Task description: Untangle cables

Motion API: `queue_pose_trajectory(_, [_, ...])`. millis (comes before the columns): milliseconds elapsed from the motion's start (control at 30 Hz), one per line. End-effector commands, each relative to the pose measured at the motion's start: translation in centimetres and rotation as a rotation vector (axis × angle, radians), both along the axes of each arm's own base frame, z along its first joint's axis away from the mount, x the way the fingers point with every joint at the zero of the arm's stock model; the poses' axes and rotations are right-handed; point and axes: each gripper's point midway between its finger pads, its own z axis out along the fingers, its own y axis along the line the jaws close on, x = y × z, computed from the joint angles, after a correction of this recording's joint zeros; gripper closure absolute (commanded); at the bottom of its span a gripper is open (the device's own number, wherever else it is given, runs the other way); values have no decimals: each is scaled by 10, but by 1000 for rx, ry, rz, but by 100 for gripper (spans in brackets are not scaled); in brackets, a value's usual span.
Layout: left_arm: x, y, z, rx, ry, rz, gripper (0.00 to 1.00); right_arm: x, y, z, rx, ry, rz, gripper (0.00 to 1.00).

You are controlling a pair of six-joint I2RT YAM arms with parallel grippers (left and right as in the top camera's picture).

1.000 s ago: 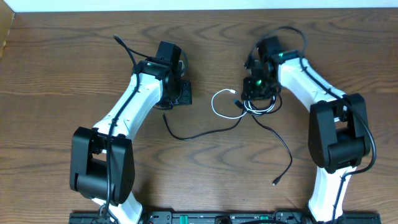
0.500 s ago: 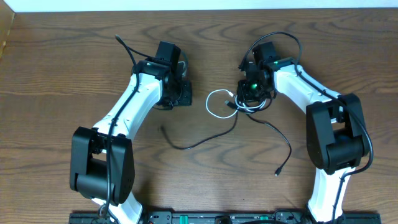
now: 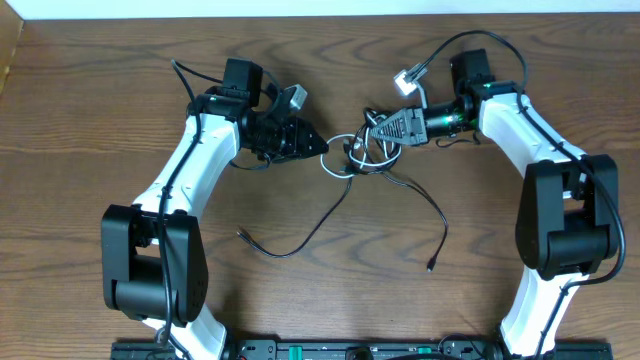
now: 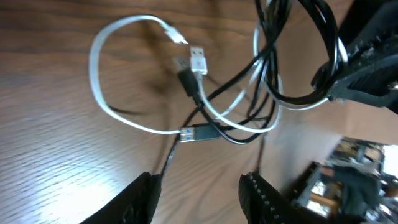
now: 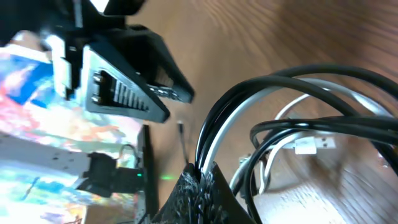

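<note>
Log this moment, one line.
left gripper: jaws open, near cables | right gripper: jaws shut on cables | state: tangled

The table was matt, grained wood; the cables looked smooth, glossy plastic, their plugs bright metal.

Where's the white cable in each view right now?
Overhead: the white cable loops mid-picture, just left of the right gripper.
Left wrist: its loop fills the upper left, with the plug toward the middle.
Right wrist: a pale strand among black cables, running up from bottom centre.
Shared landmark: the right gripper clamping that cable, at the right edge in left wrist and bottom centre in right wrist.
</note>
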Motion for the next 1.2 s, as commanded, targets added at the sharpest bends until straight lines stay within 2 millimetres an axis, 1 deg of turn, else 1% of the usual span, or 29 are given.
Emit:
queue_pose_trajectory(0, [-8,-15,3,-66,6,-53,51,-5,4,42,147,-81,53,99])
queue_pose_trajectory(167, [1,-30,10,-94,-83,-90,47,-10,5,68,299,-115,108,99])
queue_pose_trajectory(233, [2,-43,23,-171,-124,-129,43,-10,6,69,301,-115,109,99])
queue_pose_trajectory(300, [3,-49,29,-203,-150,-149,42,-10,6,69,300,-111,108,99])
queue_pose_trajectory(600, [7,-70,37,-223,-244,-203,41,-10,6,69,300,-108,108,99])
queue_pose_trajectory(700, [12,-73,31,-181,-268,-196,41,-10,6,69,300,-100,107,99])
queue_pose_trajectory(833, [23,-70,10,-74,-252,-129,41,-10,6,69,299,-93,106,99])
queue_pose_trajectory(933, [27,-73,0,-75,-238,-118,41,-10,6,69,299,-89,105,99])
queue_pose_trajectory(1067, [31,-74,-7,-79,-223,-104,41,-10,6,69,299,-86,105,99])
queue_pose_trajectory(1133, [31,-75,-9,-79,-219,-106,42,-10,6,69,298,-86,105,99])
queue_pose_trajectory(1167, [30,-75,-10,-79,-212,-108,45,-10,6,69,298,-83,104,99])
